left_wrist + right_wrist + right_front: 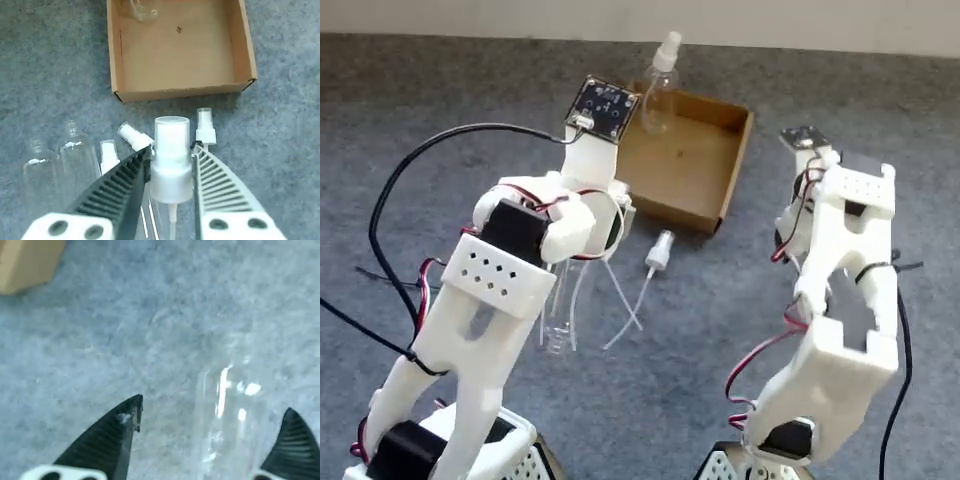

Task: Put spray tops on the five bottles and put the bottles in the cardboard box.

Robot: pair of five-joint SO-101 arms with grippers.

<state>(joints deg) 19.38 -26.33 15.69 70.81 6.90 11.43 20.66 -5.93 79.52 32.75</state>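
Observation:
My left gripper (170, 152) is shut on a white spray top (171, 165) with its tube hanging down, held above the carpet just short of the cardboard box (180, 92). A clear bottle with a spray top (660, 85) stands in the box's far corner (720, 215). Two bare clear bottles (77, 157) lie side by side near my left gripper, with loose spray tops (107, 155) beside them. My right gripper (214, 407) stands open over the carpet, a clear bottle (235, 425) between its fingers, closer to one of them.
Another loose spray top (658, 252) lies on the grey carpet in front of the box, its thin tube trailing toward the left arm (500, 290). The right arm (840, 260) stands right of the box. Black cables run off the left arm.

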